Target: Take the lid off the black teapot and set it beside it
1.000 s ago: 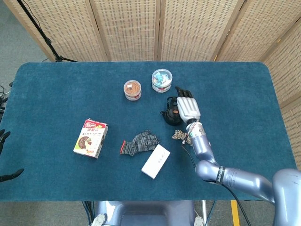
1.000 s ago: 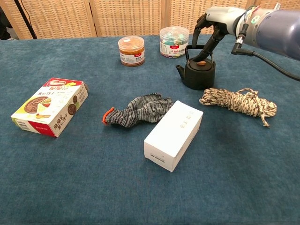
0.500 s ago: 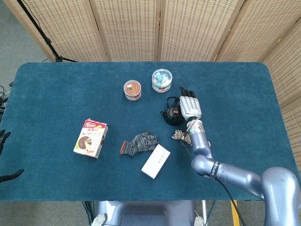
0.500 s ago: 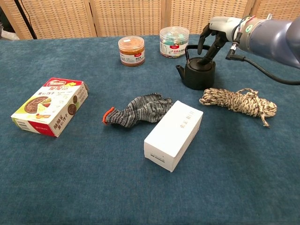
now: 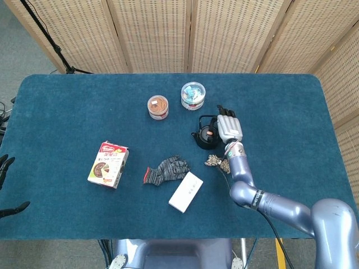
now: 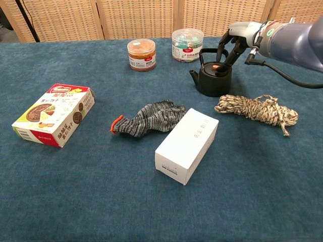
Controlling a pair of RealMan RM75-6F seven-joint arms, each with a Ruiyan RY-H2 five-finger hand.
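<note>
The black teapot (image 6: 213,79) stands right of the table's middle, with its lid (image 6: 215,68) and the lid's orange knob (image 6: 215,66) still on top; the head view also shows the teapot (image 5: 205,137). My right hand (image 6: 231,43) hovers over the pot's right side. Its fingers (image 6: 222,52) are apart and point down beside the knob, and they hold nothing. The head view shows the right hand (image 5: 229,125) just right of the pot. Dark finger-like shapes (image 5: 5,166) at the far left edge may be my left hand, and I cannot make out its pose.
A coil of rope (image 6: 255,109) lies just right of the teapot. Behind the pot stand an orange-lidded tub (image 6: 142,54) and a clear tub (image 6: 187,44). A grey glove (image 6: 150,117), a white box (image 6: 187,144) and a snack box (image 6: 54,114) lie toward the front and left.
My right hand has shifted slightly right and back, from directly over the lid to its right side. The knob now shows clearly. The lid stays on the pot.
</note>
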